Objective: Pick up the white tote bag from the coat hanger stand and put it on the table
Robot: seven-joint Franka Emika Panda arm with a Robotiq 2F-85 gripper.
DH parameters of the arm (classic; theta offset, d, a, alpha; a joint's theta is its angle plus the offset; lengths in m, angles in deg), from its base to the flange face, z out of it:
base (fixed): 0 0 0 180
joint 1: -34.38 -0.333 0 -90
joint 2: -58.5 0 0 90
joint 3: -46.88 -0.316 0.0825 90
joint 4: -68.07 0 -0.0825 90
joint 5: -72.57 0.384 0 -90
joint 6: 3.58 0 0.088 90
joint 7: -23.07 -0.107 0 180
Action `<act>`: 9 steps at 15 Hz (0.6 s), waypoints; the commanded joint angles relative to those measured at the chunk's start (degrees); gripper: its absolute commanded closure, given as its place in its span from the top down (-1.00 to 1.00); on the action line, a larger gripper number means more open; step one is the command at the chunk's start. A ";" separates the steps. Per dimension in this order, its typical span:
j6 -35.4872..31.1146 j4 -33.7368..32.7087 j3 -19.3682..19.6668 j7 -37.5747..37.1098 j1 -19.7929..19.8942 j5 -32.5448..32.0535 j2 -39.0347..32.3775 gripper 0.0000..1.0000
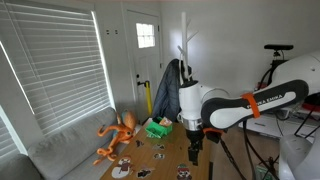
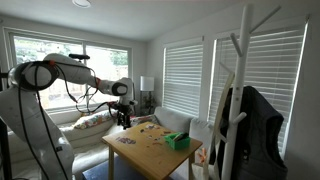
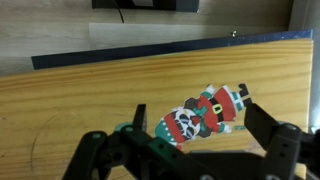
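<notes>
The coat hanger stand (image 1: 185,40) is a white pole with prongs behind the table; it also shows in an exterior view (image 2: 240,70). A dark jacket (image 1: 168,90) hangs on it. I cannot make out the white tote bag in any view. My gripper (image 1: 193,138) hangs low over the brown wooden table (image 1: 165,160), far from the stand, and also shows in an exterior view (image 2: 123,115). In the wrist view my gripper (image 3: 200,135) is open and empty, its fingers on either side of a flat red-and-green Christmas figure (image 3: 205,112) lying on the table (image 3: 90,100).
A bright green object (image 1: 157,128) sits on the table's far end, also seen in an exterior view (image 2: 178,141). An orange octopus toy (image 1: 118,135) lies on the grey sofa (image 1: 70,150). Small flat pieces (image 1: 125,170) are scattered on the table. Window blinds (image 1: 50,70) stand behind the sofa.
</notes>
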 commanded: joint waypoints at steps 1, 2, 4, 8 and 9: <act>-2.66 2.57 2.76 -4.24 3.90 -1.63 4.14 1.00; -3.21 3.25 4.16 -4.31 5.43 -2.14 5.30 1.00; -4.08 3.81 6.82 -4.57 8.64 -3.44 7.30 1.00; -6.12 3.33 11.55 -5.47 15.83 -7.58 10.16 1.00; -6.80 3.22 12.38 -6.16 17.44 -8.16 10.63 1.00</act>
